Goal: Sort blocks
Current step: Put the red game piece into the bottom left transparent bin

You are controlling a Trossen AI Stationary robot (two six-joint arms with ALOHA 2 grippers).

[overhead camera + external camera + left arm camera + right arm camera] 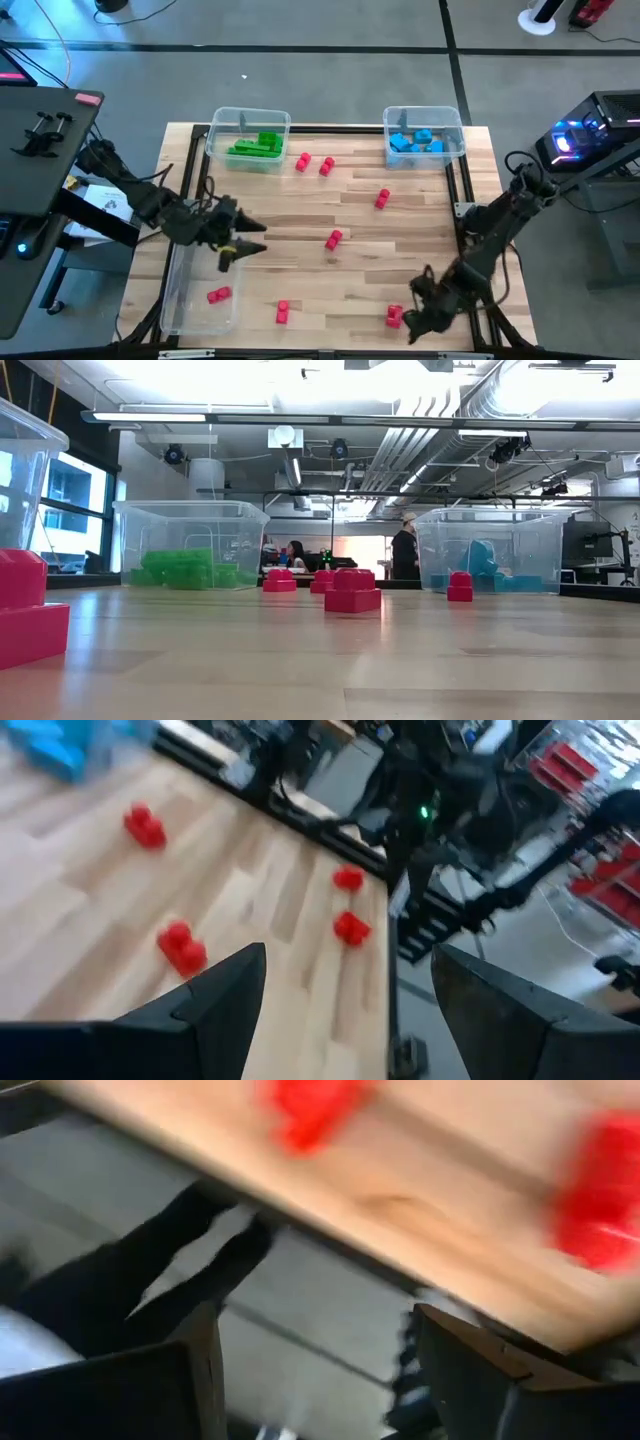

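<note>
Several red blocks lie on the wooden table: two at the far side [303, 161], [326, 167], one right of the middle [382, 200], one in the middle [334, 238], and three near the front [283, 312], [394, 317]. Another red block [219, 295] lies in a clear bin [180, 300] at the near left. My left gripper [254, 238] is open and empty just beyond that bin; its wrist view [350, 960] shows two red blocks and the table edge between its fingers. My right gripper [415, 320] is open and empty at the near right edge, beside the blocks there, which also show blurred in its wrist view [600, 1190].
A clear bin with green blocks [255, 146] stands at the far left. A clear bin with blue blocks [420, 140] stands at the far right. In the low view both bins [190, 545], [500, 550] stand behind the red blocks [352, 590]. People show in the room beyond.
</note>
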